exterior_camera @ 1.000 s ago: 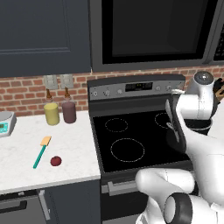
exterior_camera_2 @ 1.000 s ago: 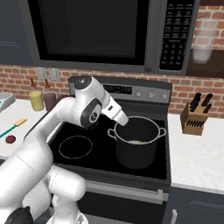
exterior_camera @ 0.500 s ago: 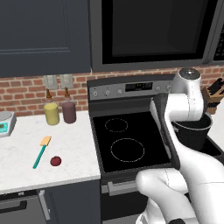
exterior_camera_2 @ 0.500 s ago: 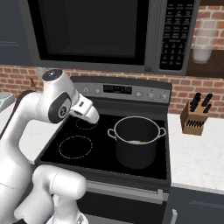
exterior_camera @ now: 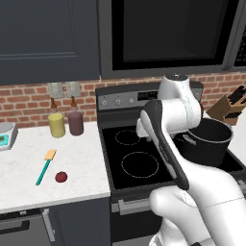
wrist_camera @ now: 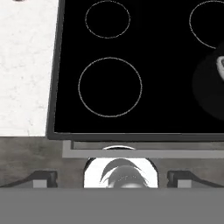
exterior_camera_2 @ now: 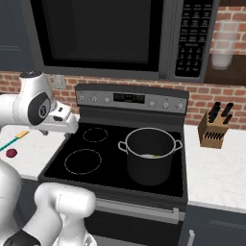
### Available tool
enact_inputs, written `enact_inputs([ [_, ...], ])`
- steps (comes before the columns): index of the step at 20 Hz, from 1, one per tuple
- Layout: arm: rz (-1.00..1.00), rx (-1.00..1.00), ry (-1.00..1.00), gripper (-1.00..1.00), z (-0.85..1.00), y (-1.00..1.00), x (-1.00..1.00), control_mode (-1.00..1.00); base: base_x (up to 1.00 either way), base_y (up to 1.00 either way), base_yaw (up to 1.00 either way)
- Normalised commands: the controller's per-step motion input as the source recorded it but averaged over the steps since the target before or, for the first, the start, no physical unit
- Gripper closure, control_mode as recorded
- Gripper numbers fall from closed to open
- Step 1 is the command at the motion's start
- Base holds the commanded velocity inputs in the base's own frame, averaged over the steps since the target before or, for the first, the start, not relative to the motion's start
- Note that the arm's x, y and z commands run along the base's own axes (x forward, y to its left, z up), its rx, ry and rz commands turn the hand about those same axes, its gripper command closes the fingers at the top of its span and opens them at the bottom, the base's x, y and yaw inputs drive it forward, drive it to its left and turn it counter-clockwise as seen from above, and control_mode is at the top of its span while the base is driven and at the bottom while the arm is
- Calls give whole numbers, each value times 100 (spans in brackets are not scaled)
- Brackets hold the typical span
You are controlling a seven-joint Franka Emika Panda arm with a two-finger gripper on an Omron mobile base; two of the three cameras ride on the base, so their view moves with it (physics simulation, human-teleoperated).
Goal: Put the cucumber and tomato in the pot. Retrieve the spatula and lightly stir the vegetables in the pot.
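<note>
Since a second ago, arm swung left, away from over the pot [exterior_camera_2: 149, 161] and across the stove [exterior_camera_2: 110, 163] toward the left counter [exterior_camera: 29, 158]; nothing else shifted. Gripper [wrist_camera: 113, 178] now above the stove's left burners, looking straight down: two burner rings below, white counter along the left edge, fingers [wrist_camera: 43, 178] wide apart, nothing between them. Pot standing on the right near burner, black with grey rim, side handles showing; a sliver of yellow-green cucumber [exterior_camera_2: 153, 155] visible at the bottom inside. Tomato [exterior_camera: 61, 177] lying on the counter left of the stove, near the front edge. Spatula [exterior_camera: 45, 166] just beside it to the left and a little farther back, teal handle pointing near-left, orange blade at the far end; tomato and spatula close but apart. Yellow jar [exterior_camera: 56, 124] and maroon jar [exterior_camera: 76, 123] side by side at the brick wall. Scale [exterior_camera: 6, 134] at far left. Knife block [exterior_camera_2: 215, 130] on the right counter.
</note>
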Motion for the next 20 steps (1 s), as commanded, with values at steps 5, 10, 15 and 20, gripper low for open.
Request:
enact_inputs([
  [5, 33, 0, 23, -100, 0, 100, -18, -100, 0, 0, 0],
  [10, 32, 0, 21, -100, -11, 100, -11, -100, 0, 0, 0],
  [15, 27, 0, 10, -100, -34, 100, -13, -100, 0, 0, 0],
  [20, 18, 0, 0, -100, -56, 99, -4, -100, 0, 0, 0],
])
